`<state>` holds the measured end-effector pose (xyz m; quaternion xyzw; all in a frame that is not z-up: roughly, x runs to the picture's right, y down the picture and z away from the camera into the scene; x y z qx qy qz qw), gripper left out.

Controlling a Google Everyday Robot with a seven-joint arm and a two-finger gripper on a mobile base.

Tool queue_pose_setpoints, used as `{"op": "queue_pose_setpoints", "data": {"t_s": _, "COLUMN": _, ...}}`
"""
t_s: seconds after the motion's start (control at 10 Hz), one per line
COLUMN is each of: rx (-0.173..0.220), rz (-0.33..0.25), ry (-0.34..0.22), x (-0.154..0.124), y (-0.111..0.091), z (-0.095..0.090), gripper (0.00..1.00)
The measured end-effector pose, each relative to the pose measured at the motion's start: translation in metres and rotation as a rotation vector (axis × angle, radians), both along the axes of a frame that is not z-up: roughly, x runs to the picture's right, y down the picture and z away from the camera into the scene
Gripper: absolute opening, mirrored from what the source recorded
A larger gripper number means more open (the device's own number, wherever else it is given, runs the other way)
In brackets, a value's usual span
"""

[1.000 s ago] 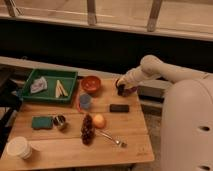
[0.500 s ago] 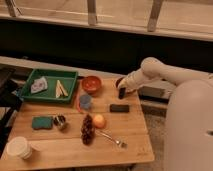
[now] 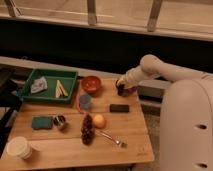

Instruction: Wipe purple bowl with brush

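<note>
From my station I see the arm [image 3: 150, 67] reaching in from the right, bent down toward the far right edge of the wooden tabletop [image 3: 60, 147]. The gripper [image 3: 121, 84] sits right over the purple bowl [image 3: 124, 91], which rests near the tabletop's far right corner, and the two overlap so closely that I cannot tell whether the gripper is clamped on anything or loose. I cannot pick out the brush anywhere around the gripper; everything there is one dark mass.

Just in front of the purple bowl lies a flat black block [image 3: 119, 108]. To the left of the purple bowl, also along the far edge, stands the red-orange bowl [image 3: 91, 84], and nearer me beside it a small blue cup [image 3: 85, 101]. A green tray [image 3: 31, 96] fills the far left corner, with a grey cloth [image 3: 39, 85] and pale sticks [image 3: 60, 88] inside it.

Mid-tabletop I see an orange fruit [image 3: 99, 121] touching a dark bunch of grapes [image 3: 87, 130], and a silvery fork [image 3: 111, 138] lying near them on the right. On the left lie a green sponge [image 3: 42, 122] and a small metal tin [image 3: 60, 122] just beside it. A white cup [image 3: 19, 148] stands at the near left corner.
</note>
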<state>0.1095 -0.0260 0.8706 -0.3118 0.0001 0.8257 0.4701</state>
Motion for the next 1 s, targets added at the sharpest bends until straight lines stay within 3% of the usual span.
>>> {"op": "queue_pose_setpoints", "data": {"t_s": 0.4, "rx": -0.015, "rz": -0.005, "ry": -0.028, "x": -0.011, "y": 0.026, "z": -0.014, "gripper": 0.0}}
{"op": "queue_pose_setpoints", "data": {"t_s": 0.7, "rx": -0.073, "rz": -0.02, "ry": 0.083, "x": 0.017, "y": 0.036, "z": -0.006, "gripper": 0.0}}
{"op": "queue_pose_setpoints", "data": {"t_s": 0.9, "rx": -0.111, "rz": -0.049, "ry": 0.167, "x": 0.03, "y": 0.03, "z": 0.007, "gripper": 0.0}}
{"op": "queue_pose_setpoints", "data": {"t_s": 1.0, "rx": -0.111, "rz": -0.059, "ry": 0.192, "x": 0.028, "y": 0.021, "z": 0.012, "gripper": 0.0}}
